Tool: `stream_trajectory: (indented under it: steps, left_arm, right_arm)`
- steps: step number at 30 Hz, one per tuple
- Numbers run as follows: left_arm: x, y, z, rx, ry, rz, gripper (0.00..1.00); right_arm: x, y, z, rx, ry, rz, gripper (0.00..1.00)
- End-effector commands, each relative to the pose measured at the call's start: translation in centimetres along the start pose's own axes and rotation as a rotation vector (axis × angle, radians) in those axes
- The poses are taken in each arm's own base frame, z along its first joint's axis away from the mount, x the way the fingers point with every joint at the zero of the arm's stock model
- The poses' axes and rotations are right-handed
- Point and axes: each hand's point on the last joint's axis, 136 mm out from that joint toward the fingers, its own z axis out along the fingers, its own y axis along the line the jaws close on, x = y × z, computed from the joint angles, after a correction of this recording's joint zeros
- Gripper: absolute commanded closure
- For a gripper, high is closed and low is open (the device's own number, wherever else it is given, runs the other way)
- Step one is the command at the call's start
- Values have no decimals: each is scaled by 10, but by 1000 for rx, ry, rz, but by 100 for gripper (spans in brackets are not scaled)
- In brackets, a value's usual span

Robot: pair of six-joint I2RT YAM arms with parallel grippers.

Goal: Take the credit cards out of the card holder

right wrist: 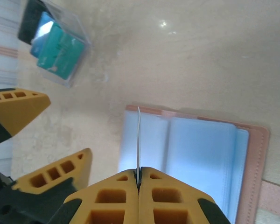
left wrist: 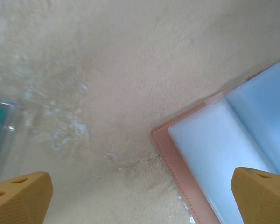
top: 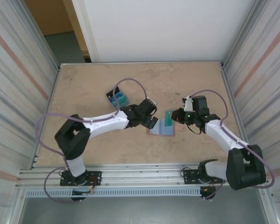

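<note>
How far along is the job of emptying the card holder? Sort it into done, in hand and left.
Done: the card holder lies open, and teal and blue cards sit in the clear box. In hand: the right pincer is shut on a thin card, seen edge-on; the left pincer is open. Left: setting that card down; whether the pockets hold more cannot be told.

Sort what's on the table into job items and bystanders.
Job items: card holder, lying open; thin card, pinched edge-on in the right gripper; teal and blue cards; clear box holding those cards.
Bystanders: table.
</note>
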Motion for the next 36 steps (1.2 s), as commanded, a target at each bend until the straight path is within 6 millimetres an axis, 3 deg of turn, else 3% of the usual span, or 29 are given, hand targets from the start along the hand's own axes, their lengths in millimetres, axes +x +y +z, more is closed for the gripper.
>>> stream_trajectory:
  steps: [1, 8, 14, 25, 32, 36]
  left_arm:
    - [-14, 17, -29, -17, -78, -50, 1]
    - [-36, 2, -79, 281, -261, -58, 4]
    - [-41, -4, -114, 465, -364, 72, 15]
    - [-27, -17, -128, 614, -345, 311, 27]
    - [-28, -27, -132, 684, -335, 358, 28]
    - [-27, -32, -129, 713, -314, 370, 36]
  right_arm:
    - [-2, 21, -13, -93, -28, -90, 94]
    - [-2, 60, -27, -214, -45, -257, 98]
    - [17, 96, -29, -315, 41, -446, 97]
    - [42, 140, -36, -425, 147, -660, 97]
    - [57, 151, -36, -461, 225, -725, 97]
    - [59, 155, -35, -470, 241, -742, 97]
